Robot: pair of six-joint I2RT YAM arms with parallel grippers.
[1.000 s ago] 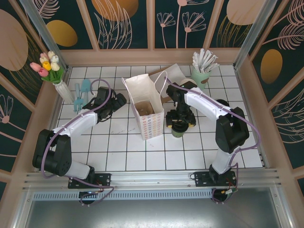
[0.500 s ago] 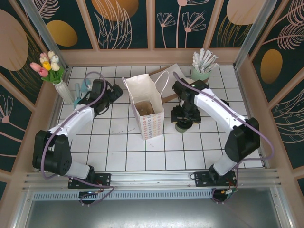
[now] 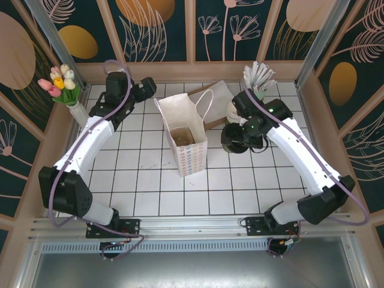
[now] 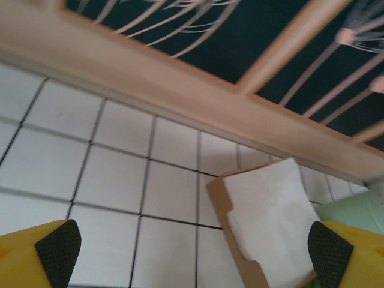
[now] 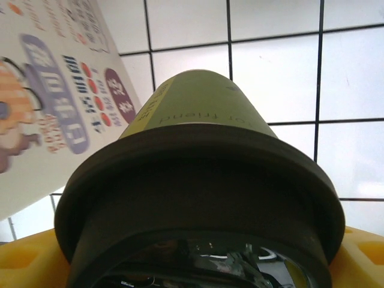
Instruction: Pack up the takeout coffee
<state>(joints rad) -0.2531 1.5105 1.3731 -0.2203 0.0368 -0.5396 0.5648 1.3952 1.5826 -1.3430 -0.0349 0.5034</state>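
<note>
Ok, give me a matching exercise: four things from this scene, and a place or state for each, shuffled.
1 takeout coffee
2 paper bag
3 tulips
4 left gripper

A standing open, in the middle
B far left corner
C open, holding nothing
D between the right gripper's fingers

Pairs: 1-D, 2-A, 3-B, 4-C

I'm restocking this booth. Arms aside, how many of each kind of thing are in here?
Bag: 1
Coffee: 1
Cup stack: 1
Stick holder: 1
Flower vase: 1
Napkin tray: 1
Total: 6
</note>
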